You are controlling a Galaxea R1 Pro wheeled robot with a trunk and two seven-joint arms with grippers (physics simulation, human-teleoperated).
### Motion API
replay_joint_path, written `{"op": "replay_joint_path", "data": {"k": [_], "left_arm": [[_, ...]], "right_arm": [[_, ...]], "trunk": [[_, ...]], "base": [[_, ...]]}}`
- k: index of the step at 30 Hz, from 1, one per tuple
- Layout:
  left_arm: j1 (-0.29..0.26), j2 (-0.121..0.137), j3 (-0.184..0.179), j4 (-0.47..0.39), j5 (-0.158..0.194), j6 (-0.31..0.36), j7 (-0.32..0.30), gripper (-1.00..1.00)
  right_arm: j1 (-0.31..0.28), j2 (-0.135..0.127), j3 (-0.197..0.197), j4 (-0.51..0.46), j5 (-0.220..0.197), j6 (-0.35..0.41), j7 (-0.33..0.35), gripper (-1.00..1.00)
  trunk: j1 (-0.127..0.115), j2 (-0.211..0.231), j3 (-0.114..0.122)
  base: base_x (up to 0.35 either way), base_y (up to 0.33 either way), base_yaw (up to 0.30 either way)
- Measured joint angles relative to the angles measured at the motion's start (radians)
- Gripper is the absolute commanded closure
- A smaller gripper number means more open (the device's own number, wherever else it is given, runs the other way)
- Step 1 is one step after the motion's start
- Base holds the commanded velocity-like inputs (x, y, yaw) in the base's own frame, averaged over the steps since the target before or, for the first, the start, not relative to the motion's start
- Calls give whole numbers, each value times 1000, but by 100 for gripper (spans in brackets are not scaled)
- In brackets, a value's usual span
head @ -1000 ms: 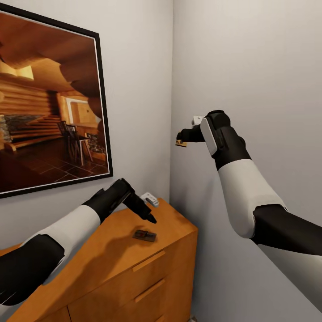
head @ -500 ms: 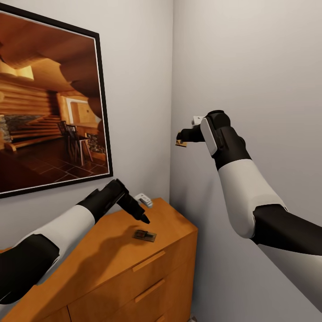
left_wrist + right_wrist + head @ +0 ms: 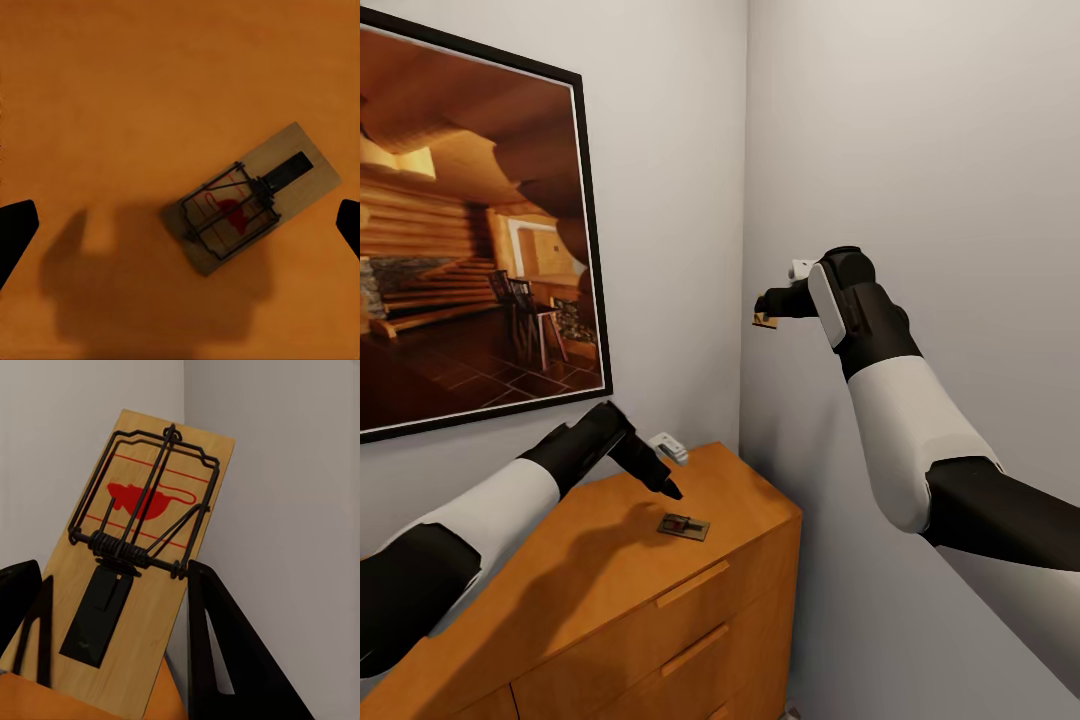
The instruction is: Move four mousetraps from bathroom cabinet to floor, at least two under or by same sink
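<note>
My right pincer point(image 3: 768, 312) grasps one mousetrap point(image 3: 131, 562) aloft; my left pincer point(image 3: 665, 487), released, hovers at 11 o'clock from another mousetrap point(image 3: 251, 199) on the cabinet point(image 3: 610, 590).

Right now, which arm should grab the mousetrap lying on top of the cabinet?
Probably the left. The left gripper hangs open just above the mousetrap on the cabinet, fingers apart either side. The right gripper already holds another mousetrap up by the wall.
</note>
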Motion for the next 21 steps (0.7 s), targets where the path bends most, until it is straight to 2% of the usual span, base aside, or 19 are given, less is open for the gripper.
{"op": "replay_joint_path", "data": {"k": [17,21], "left_arm": [[0,4,0,5,3,-1,-3,-100],[2,-14,-1,-1,15,7,-14,-100]], "right_arm": [[0,0,0,1,0,0,0,100],[14,0,1,23,23,-9,4,100]], "trunk": [[0,0,0],[0,0,0]], "base": [[0,0,0],[0,0,0]]}}
